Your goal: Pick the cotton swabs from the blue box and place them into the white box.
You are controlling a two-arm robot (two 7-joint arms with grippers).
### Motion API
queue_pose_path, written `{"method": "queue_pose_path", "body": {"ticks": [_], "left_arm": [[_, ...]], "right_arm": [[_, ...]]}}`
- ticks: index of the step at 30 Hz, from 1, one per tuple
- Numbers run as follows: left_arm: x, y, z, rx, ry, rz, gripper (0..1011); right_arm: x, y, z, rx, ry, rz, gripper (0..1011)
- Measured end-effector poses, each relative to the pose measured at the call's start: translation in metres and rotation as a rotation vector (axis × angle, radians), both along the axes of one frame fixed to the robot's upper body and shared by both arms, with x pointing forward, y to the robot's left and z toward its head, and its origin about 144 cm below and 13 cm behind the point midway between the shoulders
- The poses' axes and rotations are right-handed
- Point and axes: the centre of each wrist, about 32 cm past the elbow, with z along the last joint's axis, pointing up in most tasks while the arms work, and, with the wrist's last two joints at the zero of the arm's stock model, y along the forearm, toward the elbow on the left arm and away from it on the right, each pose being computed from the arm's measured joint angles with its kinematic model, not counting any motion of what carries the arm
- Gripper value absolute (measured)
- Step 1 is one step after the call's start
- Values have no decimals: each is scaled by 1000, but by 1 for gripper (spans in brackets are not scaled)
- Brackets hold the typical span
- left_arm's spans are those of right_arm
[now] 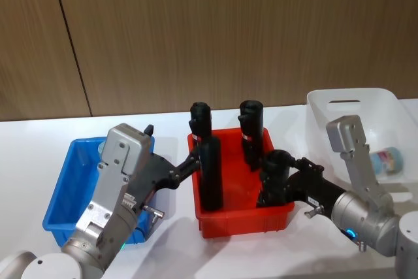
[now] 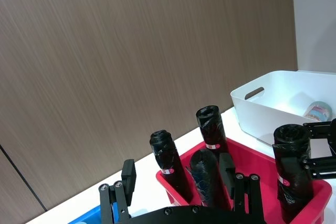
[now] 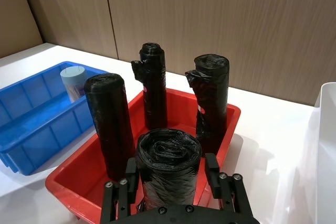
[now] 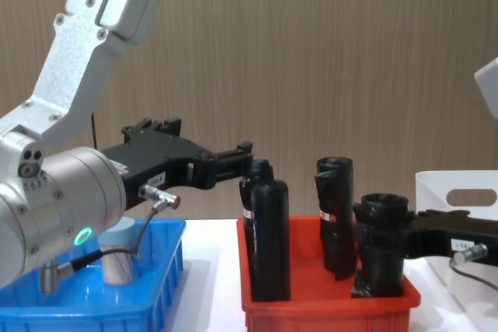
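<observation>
Ribbed blue box (image 1: 65, 194), smooth white box (image 1: 353, 106)

The blue box (image 1: 62, 194) is glossy ribbed plastic; the red bin (image 1: 243, 221) beside it is smooth, shiny plastic, and the white box (image 1: 326, 119) at the tabletop's right edge is smooth, faintly satin plastic. The black rolls (image 3: 168, 166) look like crinkled, slightly glossy plastic film. One of the cotton swabs (image 3: 73, 81) has a matt pale lid. The tabletop (image 1: 176, 129) is smooth, matt white. The wall (image 1: 228, 31) behind is fine-grained matt wood panel. Each arm housing (image 4: 93, 13) is matt silver metal; the left claw (image 4: 247, 159) is matt black.
</observation>
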Motion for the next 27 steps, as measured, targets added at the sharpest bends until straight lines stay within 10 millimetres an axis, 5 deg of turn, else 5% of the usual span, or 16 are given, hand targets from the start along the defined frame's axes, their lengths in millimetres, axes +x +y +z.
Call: {"method": "queue_pose_path", "body": {"ticks": [10, 27], "left_arm": [[0, 0, 0, 0, 0, 0, 1004], [0, 0, 0, 0, 0, 0, 1004]], "right_arm": [[2, 0, 1, 10, -2, 2, 535], [-9, 0, 34, 50, -103, 1, 429]]}}
